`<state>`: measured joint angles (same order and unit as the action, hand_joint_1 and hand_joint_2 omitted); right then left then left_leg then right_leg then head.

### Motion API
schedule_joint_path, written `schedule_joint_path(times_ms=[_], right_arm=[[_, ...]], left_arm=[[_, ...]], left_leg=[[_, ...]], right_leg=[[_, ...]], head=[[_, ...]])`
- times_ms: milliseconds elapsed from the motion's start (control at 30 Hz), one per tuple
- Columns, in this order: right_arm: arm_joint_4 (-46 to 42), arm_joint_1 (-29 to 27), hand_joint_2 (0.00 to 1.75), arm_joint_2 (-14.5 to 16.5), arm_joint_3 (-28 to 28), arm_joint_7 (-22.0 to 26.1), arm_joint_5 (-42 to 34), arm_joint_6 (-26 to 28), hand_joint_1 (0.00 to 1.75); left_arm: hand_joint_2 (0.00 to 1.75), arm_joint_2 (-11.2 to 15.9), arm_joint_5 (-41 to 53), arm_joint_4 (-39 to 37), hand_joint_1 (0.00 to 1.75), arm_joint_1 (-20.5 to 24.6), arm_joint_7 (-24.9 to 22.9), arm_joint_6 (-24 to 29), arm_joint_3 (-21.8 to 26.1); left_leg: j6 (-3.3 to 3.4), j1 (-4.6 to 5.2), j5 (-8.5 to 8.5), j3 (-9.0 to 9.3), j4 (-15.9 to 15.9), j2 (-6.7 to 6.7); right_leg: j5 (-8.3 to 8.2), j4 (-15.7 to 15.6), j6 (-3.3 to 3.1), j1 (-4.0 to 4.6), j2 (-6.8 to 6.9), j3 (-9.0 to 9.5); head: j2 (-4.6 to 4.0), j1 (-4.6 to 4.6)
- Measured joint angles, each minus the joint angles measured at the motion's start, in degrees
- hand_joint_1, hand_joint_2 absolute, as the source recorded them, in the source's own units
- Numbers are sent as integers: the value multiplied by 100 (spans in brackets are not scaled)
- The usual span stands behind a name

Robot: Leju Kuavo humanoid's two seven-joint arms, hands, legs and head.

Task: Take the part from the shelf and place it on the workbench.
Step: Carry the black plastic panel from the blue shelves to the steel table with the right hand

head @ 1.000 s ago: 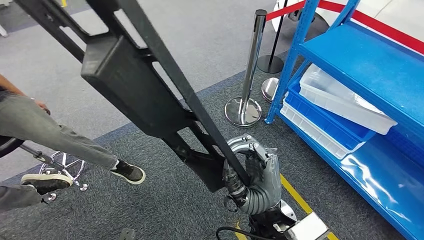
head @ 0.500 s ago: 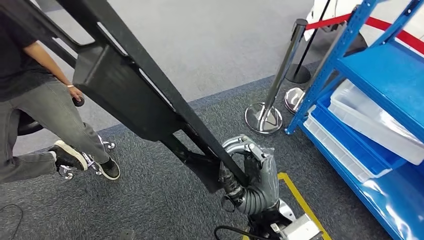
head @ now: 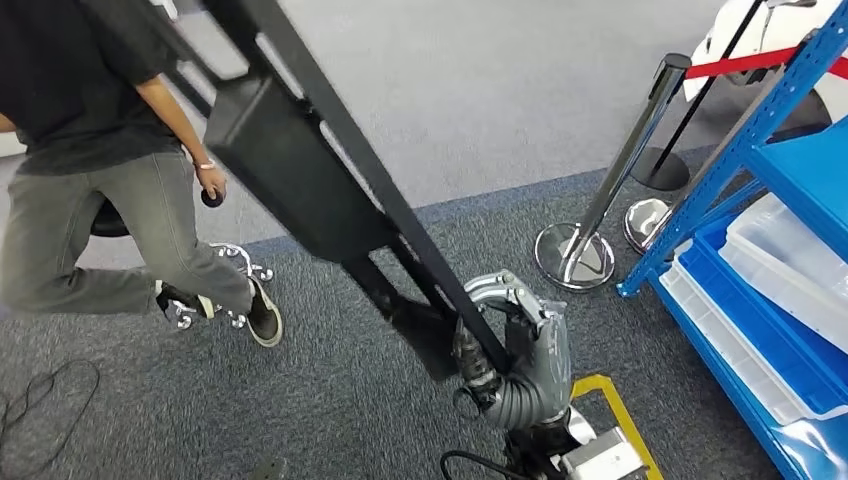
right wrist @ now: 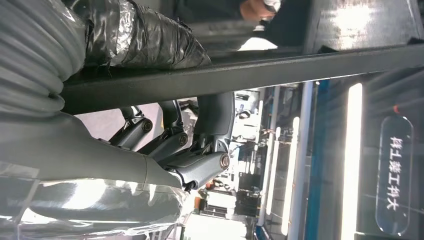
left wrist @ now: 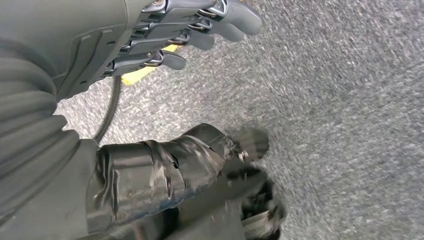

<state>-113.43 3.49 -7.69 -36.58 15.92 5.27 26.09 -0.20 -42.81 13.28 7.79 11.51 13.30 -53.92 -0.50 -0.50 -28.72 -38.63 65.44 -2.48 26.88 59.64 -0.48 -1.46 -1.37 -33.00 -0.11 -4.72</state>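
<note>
The right hand (head: 520, 350) grips the long black part (head: 300, 170); the left hand (left wrist: 165, 45) hangs with fingers apart, holding nothing.

The blue shelf unit (head: 775, 150) stands at the right edge of the head view. Its lower tiers carry a white tray (head: 790, 265) above a blue tray (head: 745, 310). Two chrome stanchions (head: 600, 215) stand just left of the shelf post on dark carpet (head: 330, 400); a red belt (head: 740, 62) runs from the nearer stanchion top. A yellow floor marking (head: 622, 410) lies below the shelf corner. A person (head: 100, 170) in grey trousers sits well left of the shelf, beside a black cable (head: 35, 400).
</note>
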Motion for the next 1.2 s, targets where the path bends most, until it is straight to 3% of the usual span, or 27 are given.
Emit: schedule_joint_path(times_ms=[67,100,133,167,233,267,333,400,467,567,600,633,667,700,767,833,900,933,1000,1033,1100,1133,1167,1200], right_arm=[[-39,-40,175,-17,20,-17,5,31,175],[-47,-62,175,-27,28,-32,16,64,175],[-57,-87,175,-39,34,-53,36,111,175],[-72,-116,175,-52,40,-73,63,160,175],[-127,-166,175,-81,60,-110,132,248,175],[-163,-180,175,-98,70,-123,163,285,175],[-231,-201,175,-132,86,-140,214,352,175],[-290,-224,175,-164,108,-165,278,413,175],[-352,-259,175,-203,144,-213,359,468,175],[-426,-349,175,-268,172,-264,400,531,175],[-435,-381,175,-287,174,-275,396,540,175],[-439,-408,175,-303,174,-283,389,547,175],[-440,-424,175,-315,174,-290,379,554,175],[-441,-432,175,-326,174,-293,370,560,175],[-447,-436,175,-335,174,-291,358,568,175],[-461,-444,175,-345,174,-285,350,578,175],[-471,-445,175,-353,174,-278,333,584,175],[-473,-438,175,-354,174,-270,315,580,175],[-478,-421,175,-354,174,-237,272,551,175],[-478,-410,175,-354,174,-220,252,525,175],[-476,-382,175,-354,174,-202,213,466,175],[-473,-366,175,-354,174,-202,185,429,175],[-471,-349,175,-353,174,-199,148,390,175],[-469,-327,175,-353,174,-186,94,335,175]], left_arm=[[175,-2,25,8,0,14,13,-27,-32],[175,0,46,10,0,9,26,-50,-49],[175,6,73,11,0,-1,39,-80,-66],[175,16,104,12,0,-12,50,-113,-80],[175,45,165,13,0,-19,58,-172,-102],[175,58,192,15,0,-13,60,-196,-117],[175,85,237,19,0,-5,72,-227,-165],[175,119,262,21,0,-23,101,-237,-209],[175,138,256,27,0,-50,154,-257,-222],[175,151,217,34,0,-39,212,-317,-224],[175,155,212,35,0,-34,215,-332,-225],[175,157,210,36,0,-35,214,-341,-225],[175,159,210,36,0,-40,211,-348,-226],[175,160,208,36,0,-45,206,-349,-226],[175,162,204,36,0,-43,194,-343,-226],[175,169,199,36,0,-35,175,-313,-226],[175,179,190,36,0,-49,118,-243,-226],[175,184,173,37,0,-61,77,-194,-226],[175,186,136,44,0,-65,15,-105,-227],[175,181,111,53,0,-58,2,-72,-227],[175,174,69,71,0,-47,6,-38,-227],[175,171,44,78,0,-52,16,-32,-227],[175,169,23,81,0,-58,30,-30,-227],[175,167,-5,82,0,-64,46,-30,-227]], left_leg=[[-49,-28,-291,-379,701,174],[-62,-38,-324,-492,897,201],[-66,-42,-254,-504,896,216],[-58,-42,-93,-401,682,238],[-2,-6,257,0,-89,422],[42,25,354,158,-396,511],[121,83,362,258,-621,574],[190,78,383,271,-670,463],[260,47,423,354,-776,359],[340,37,437,421,-829,188],[349,42,429,421,-821,117],[347,44,419,422,-806,39],[338,41,402,422,-780,-38],[318,32,378,420,-739,-120],[257,21,313,384,-618,-266],[184,11,277,325,-544,-385],[115,-12,283,284,-553,-481],[88,-15,266,267,-526,-437],[45,-10,84,112,-205,-173],[26,-7,-79,-47,113,6],[2,-15,-357,-402,779,170],[6,-15,-379,-491,937,195],[22,-12,-294,-471,883,207],[53,-2,-129,-339,622,235]], right_leg=[[26,2,-31,23,158,17],[38,3,-34,28,228,24],[52,4,-31,31,291,33],[66,5,-24,33,351,50],[106,3,7,47,459,96],[124,1,30,58,509,115],[150,-16,83,77,596,139],[171,-47,144,90,685,165],[290,101,189,87,561,138],[727,1052,189,60,209,-320],[795,1332,193,55,176,-496],[752,1433,199,48,162,-594],[608,1333,208,37,149,-595],[384,1040,217,17,116,-494],[92,405,226,-31,-91,-226],[75,165,199,-33,-232,-126],[72,150,126,-9,-153,-107],[64,135,86,-9,-100,-87],[48,105,18,-13,24,-60],[50,99,-2,3,89,-55],[64,100,-28,36,227,-57],[72,101,-34,50,297,-55],[81,101,-38,61,363,-50],[91,100,-38,72,430,-38]], head=[[0,-17],[0,-19],[0,-21],[0,-21],[0,-19],[0,-16],[0,-14],[0,-17],[0,8],[0,64],[0,75],[0,78],[0,80],[0,83],[0,89],[0,100],[0,105],[0,101],[0,70],[0,55],[0,45],[0,43],[0,43],[0,43]])
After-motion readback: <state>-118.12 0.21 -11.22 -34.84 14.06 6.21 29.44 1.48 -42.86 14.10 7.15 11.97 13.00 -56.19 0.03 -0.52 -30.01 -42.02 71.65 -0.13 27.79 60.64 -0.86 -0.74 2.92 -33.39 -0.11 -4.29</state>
